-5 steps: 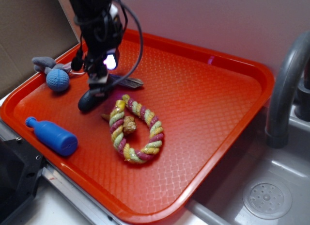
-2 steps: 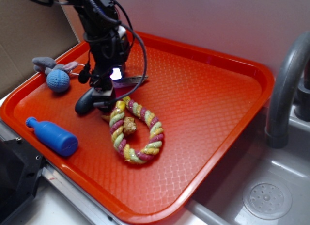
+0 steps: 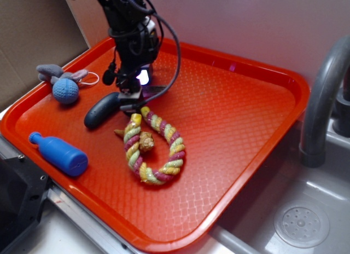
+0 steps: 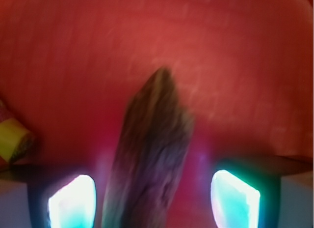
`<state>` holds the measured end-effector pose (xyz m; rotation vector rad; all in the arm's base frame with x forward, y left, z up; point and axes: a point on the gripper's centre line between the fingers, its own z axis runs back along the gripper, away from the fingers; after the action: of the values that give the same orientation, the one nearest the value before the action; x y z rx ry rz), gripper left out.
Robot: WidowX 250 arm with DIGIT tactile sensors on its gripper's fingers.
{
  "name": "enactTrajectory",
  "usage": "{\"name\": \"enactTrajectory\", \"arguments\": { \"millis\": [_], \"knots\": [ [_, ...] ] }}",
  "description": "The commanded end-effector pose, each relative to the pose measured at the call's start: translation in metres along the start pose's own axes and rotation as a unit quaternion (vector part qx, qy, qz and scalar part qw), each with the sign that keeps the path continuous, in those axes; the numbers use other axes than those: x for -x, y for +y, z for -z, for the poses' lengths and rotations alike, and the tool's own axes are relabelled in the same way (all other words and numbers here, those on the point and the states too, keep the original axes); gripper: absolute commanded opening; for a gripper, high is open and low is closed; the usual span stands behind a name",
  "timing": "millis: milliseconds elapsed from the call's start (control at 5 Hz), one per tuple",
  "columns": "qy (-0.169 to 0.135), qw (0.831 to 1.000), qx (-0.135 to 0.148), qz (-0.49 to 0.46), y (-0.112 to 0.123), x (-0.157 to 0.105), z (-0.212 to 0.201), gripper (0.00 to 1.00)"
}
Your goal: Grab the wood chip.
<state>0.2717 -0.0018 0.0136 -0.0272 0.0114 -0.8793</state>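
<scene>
My pincer (image 4: 152, 198) is spread wide, its two lit fingertips (image 4: 73, 201) standing either side of the wood chip (image 4: 149, 164), which lies flat on the red tray (image 4: 221, 66) between them, touching neither. The striped rope ring (image 3: 153, 147) sits just beside me, and the dark navy oblong (image 3: 101, 110) is close on my other side.

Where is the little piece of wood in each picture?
Exterior view: the wood chip is a thin grey sliver on the orange tray, upper left, mostly hidden under the robot's hand.
Wrist view: the wood chip fills the middle, blurry, running from the bottom edge upward between the two glowing fingertips.
Shared landmark: the multicoloured rope ring, seen at the wrist view's left edge.
</scene>
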Motion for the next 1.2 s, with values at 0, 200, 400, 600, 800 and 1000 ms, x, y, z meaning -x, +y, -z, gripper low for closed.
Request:
{"name": "enactTrajectory", "arguments": {
  "millis": [0, 200, 400, 600, 800, 1000],
  "knots": [
    [0.003, 1.0, 0.013, -0.015, 0.004, -0.003, 0.004, 0.0],
    [0.0, 1.0, 0.015, -0.018, 0.005, -0.003, 0.003, 0.0],
    [0.004, 1.0, 0.014, -0.023, 0.006, -0.002, 0.004, 0.0],
    [0.004, 1.0, 0.012, -0.027, 0.006, -0.001, 0.003, 0.0],
    [-0.003, 0.998, 0.018, -0.06, 0.008, 0.006, -0.015, 0.0],
    [-0.027, 0.987, 0.037, -0.156, 0.003, 0.02, -0.064, 0.0]
  ]
}}
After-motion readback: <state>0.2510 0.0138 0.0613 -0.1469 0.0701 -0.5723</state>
